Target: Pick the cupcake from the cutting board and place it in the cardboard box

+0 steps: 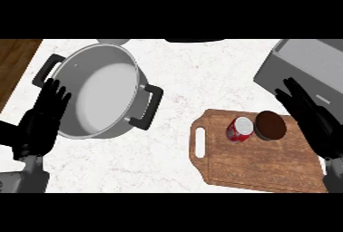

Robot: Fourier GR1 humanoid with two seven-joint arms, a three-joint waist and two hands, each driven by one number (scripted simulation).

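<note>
**Cupcake untouched on the board, right hand poised beside it**

While the cupcake (271, 125) sits on the far part of the cutting board (261, 167), just beside a red can (240, 130) standing upright, nothing has hold of it yet. The right hand (313, 118) hovers at the board's right edge, fingers straight and spread wide — empty. The left hand (41, 120) rests open at the view's left, by the pot.

To do the pick well, I judge the right hand should come in from the cupcake's right side, away from the can, and curl round the dark top without nudging the can.

The steel pot (100, 90) shows a bare pale inside — nothing in it. The grey container (301, 68) at upper right is presumably the box; its contents cannot be seen.
</note>
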